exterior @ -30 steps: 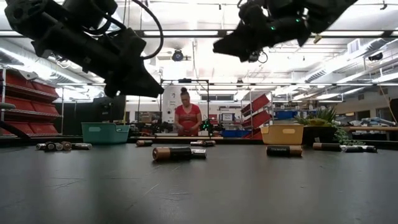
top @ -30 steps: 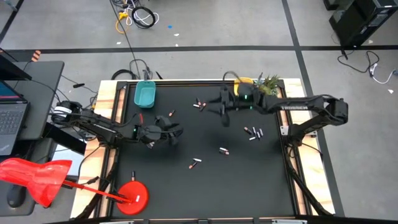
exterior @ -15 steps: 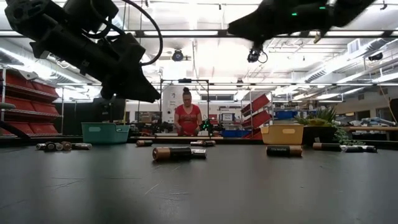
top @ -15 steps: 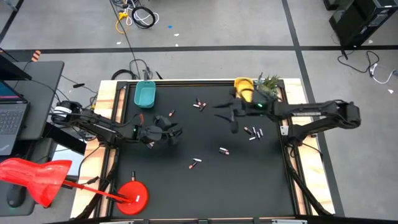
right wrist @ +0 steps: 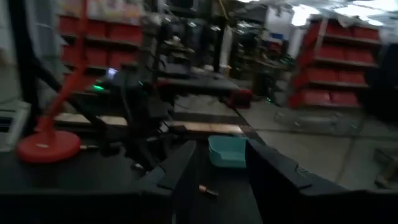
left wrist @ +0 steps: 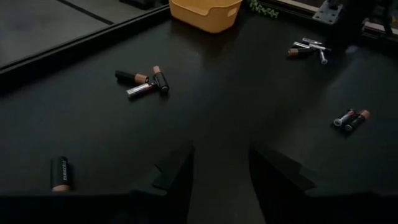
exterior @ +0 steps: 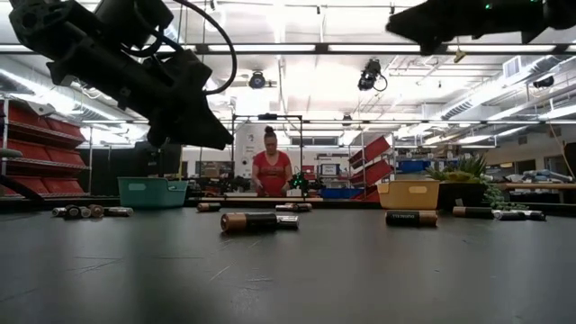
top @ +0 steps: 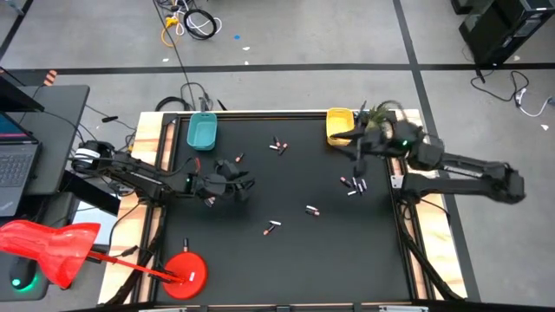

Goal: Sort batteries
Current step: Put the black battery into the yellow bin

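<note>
Overhead, batteries [top: 353, 185] lie scattered on black table [top: 286, 260]: cluster at 3 o'clock, trio [top: 277, 146] at 12, pairs [top: 312, 210] and [top: 272, 227] near centre. Left pincer [top: 245, 187] hovers at 9 o'clock, fingers [left wrist: 177, 177] parted, nothing between. Right pincer [top: 357, 149] raised near yellow tray [top: 339, 126] at 1 o'clock, fingers [right wrist: 177, 171] apart, empty. Teal tray [top: 202, 132] at 11 o'clock.

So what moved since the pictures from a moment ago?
The right gripper swung away from the table's middle toward its right edge, next to the yellow tray, with nothing in it. The left gripper stayed put, open and empty. The batteries and the teal tray didn't move.
</note>
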`<action>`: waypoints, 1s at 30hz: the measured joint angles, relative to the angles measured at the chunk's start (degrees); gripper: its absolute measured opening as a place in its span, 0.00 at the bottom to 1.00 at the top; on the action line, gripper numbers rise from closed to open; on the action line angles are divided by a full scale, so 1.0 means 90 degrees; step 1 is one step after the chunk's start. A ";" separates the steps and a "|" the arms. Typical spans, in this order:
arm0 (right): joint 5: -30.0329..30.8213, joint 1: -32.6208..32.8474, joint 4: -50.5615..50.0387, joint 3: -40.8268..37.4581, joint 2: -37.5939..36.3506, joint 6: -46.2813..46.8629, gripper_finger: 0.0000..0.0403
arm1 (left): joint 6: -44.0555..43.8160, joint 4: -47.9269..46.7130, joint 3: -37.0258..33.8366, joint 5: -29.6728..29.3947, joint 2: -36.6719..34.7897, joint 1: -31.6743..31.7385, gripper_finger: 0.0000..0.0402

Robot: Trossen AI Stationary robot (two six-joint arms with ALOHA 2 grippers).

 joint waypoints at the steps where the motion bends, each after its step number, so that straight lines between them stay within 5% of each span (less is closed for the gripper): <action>1: -0.0508 -0.0325 -0.0075 0.0073 -0.0028 0.0044 0.35 | 0.0000 0.0004 0.0000 0.0001 0.0000 0.0031 0.39; 7: -0.3687 -0.1897 0.0554 0.0137 0.0579 0.0968 0.26 | -0.0150 -0.0003 0.0000 0.0097 0.0000 0.0229 0.39; 12: -0.4821 -0.1783 0.1469 0.0137 0.1800 0.1833 0.21 | -0.0251 -0.0001 0.0000 0.0499 0.0002 0.0371 0.39; 19: -0.5305 -0.0430 0.2872 0.0137 0.3347 0.1973 0.19 | -0.0363 0.0034 0.0000 0.0584 0.0005 0.0370 0.39; 25: -0.5498 0.0372 0.3366 0.0120 0.3754 0.2016 0.19 | -0.0391 0.0024 0.0000 0.0941 0.0005 0.0353 0.39; 30: -0.4328 0.0849 0.3390 -0.0277 0.3394 0.1533 0.19 | -0.0464 -0.0087 0.0000 0.1109 0.0005 0.0348 0.39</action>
